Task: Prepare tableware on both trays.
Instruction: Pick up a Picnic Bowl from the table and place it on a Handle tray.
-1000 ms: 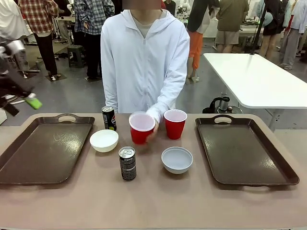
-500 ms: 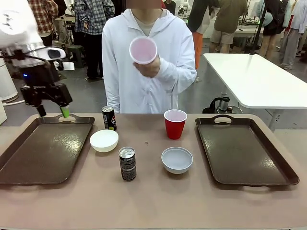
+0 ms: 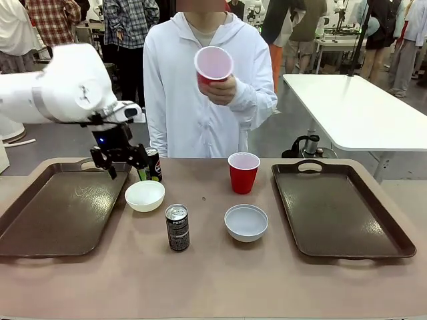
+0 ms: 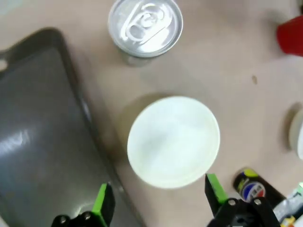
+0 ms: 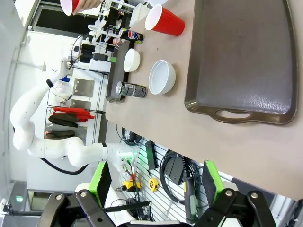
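Beyond my left gripper (image 3: 127, 176) stands a person (image 3: 177, 107) in a white jacket. Far to its right is a white table (image 3: 353, 110); a small dark speck (image 3: 203, 199) lies nearer.

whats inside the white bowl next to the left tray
Nothing shows: from above, in the left wrist view, the white bowl has a bare white inside, slightly blurred. The open left gripper hangs over it. The table under it is covered.

My left gripper (image 3: 127, 171) has swung in from the far left, passed over the back corner of the left tray (image 3: 60, 207), and now hangs over the white bowl (image 3: 145, 195). Across from me, the person's hand (image 3: 220, 90) has lifted a red cup (image 3: 213, 65) up to chest height.
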Tool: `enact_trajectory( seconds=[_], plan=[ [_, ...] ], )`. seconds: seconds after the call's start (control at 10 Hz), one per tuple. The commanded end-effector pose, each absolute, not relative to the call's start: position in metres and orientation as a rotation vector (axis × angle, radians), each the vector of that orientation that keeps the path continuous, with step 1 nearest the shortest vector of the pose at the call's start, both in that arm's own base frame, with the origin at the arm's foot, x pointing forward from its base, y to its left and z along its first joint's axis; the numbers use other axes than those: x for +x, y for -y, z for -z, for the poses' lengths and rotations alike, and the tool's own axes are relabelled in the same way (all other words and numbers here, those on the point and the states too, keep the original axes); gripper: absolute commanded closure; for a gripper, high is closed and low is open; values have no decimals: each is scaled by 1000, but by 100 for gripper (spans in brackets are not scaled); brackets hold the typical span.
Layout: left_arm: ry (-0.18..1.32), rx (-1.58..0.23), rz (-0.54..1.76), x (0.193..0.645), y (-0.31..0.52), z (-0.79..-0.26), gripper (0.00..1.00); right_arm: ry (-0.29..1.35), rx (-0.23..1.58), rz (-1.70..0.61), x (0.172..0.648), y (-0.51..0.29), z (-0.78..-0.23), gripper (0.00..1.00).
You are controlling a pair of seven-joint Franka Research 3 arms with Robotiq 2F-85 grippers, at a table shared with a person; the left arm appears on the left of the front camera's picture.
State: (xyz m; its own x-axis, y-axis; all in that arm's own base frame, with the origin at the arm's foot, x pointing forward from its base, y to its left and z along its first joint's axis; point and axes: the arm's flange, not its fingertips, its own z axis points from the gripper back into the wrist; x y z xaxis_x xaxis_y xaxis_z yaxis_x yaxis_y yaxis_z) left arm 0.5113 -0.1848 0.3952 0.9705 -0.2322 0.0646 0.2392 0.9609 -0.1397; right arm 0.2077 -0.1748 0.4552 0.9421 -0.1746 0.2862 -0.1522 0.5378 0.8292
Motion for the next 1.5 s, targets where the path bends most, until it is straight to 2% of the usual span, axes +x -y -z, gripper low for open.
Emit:
enact_trajectory(
  seconds=[0.0, 0.3, 0.4, 0.9, 1.4],
  plan=[
    [99, -45, 237, 513, 198, -374, 0, 371, 1024, 2, 208, 175, -455, 0],
    [31, -16, 300, 510, 207, -369, 0, 371, 1024, 2, 208, 175, -455, 0],
    [80, -54, 291, 514, 202, -364, 0, 371, 1024, 2, 208, 175, -455, 0],
    [71, -39, 292, 512, 194, -364, 0, 371, 1024, 2, 208, 175, -455, 0],
    [61, -35, 321, 529, 205, -345, 0, 371, 1024, 2, 208, 175, -455, 0]
  ],
)
